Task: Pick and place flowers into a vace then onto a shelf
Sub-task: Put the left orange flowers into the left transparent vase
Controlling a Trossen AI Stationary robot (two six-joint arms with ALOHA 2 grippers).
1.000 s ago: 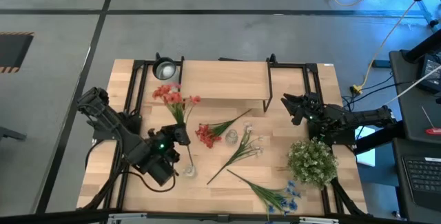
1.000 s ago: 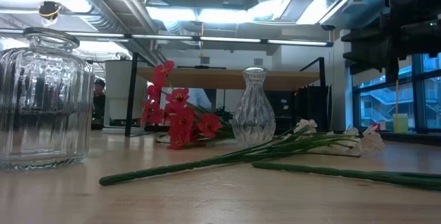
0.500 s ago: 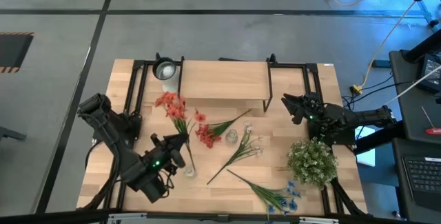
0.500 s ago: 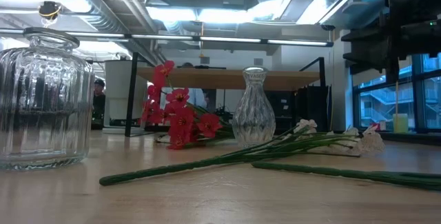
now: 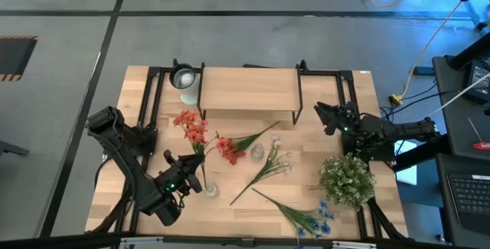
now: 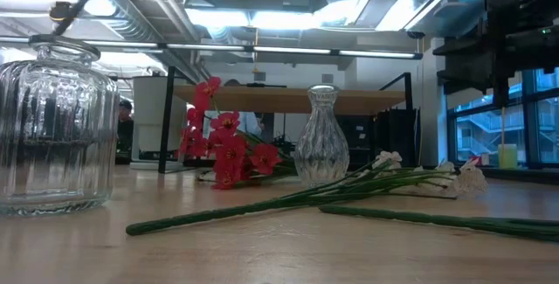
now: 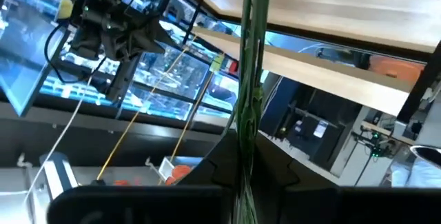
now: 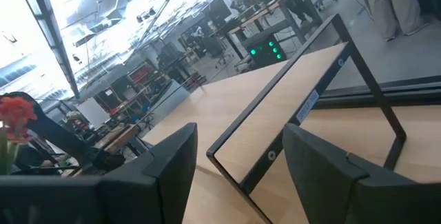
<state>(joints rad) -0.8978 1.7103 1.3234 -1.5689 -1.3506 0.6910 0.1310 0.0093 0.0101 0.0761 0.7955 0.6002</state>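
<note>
**While first stem is lowered, nothing yet on shelf**

While a red flower (image 5: pixel 191 126) is pinched by the left gripper's (image 5: pixel 193 178) fingers, its stem end is held over the near vase (image 5: pixel 210 190). Other flowers (image 5: pixel 268 168) lie loose on the surface (image 5: pixel 115 195). Shelf (image 5: pixel 249 88) carries nothing. Right gripper (image 5: pixel 325 119) waits beside it, fingers spread. Judged: early stage.
</note>
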